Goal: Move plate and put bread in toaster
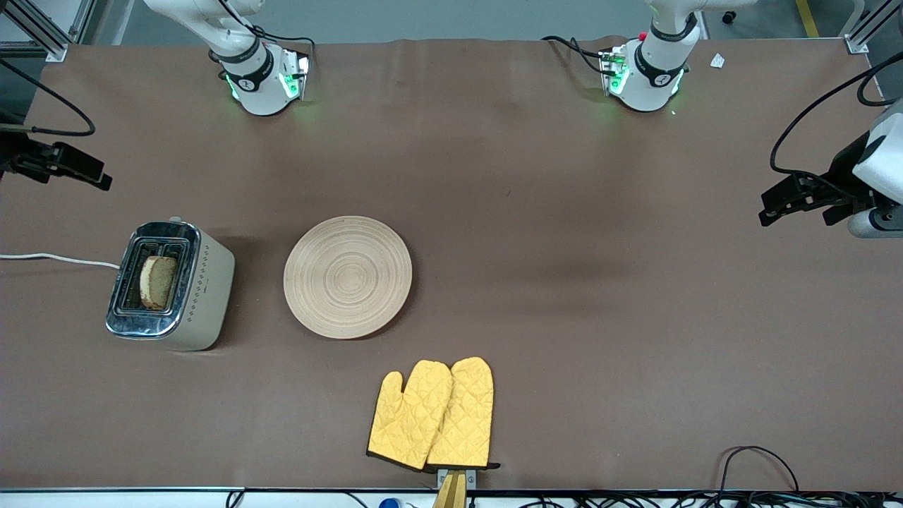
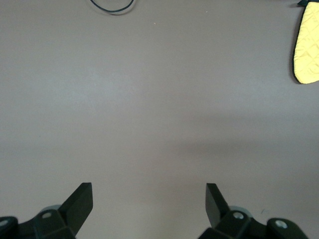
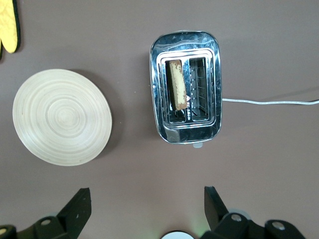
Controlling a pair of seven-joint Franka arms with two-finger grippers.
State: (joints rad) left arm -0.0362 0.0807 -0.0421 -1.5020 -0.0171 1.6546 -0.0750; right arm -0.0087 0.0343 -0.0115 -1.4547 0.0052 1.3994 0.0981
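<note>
The cream and chrome toaster point(image 1: 206, 289) stands toward the right arm's end of the table. The brown bread slice point(image 1: 159, 282) stands upright in its slot on the plate's side, also seen in the right wrist view point(image 3: 177, 91). The round beige wooden plate point(image 1: 348, 276) lies bare on the table beside the toaster, toward the middle. My right gripper point(image 1: 95, 175) is open and empty, high over the table's edge at the right arm's end. My left gripper point(image 1: 772, 208) is open and empty over the left arm's end. The right wrist view shows the toaster point(image 3: 187, 50) and the plate point(image 3: 62, 117).
A pair of yellow oven mitts point(image 1: 434, 416) lies near the table's front edge, nearer to the camera than the plate. The toaster's white cord point(image 1: 56, 259) runs off the right arm's end. A black cable loop point(image 1: 758, 462) lies at the front edge toward the left arm's end.
</note>
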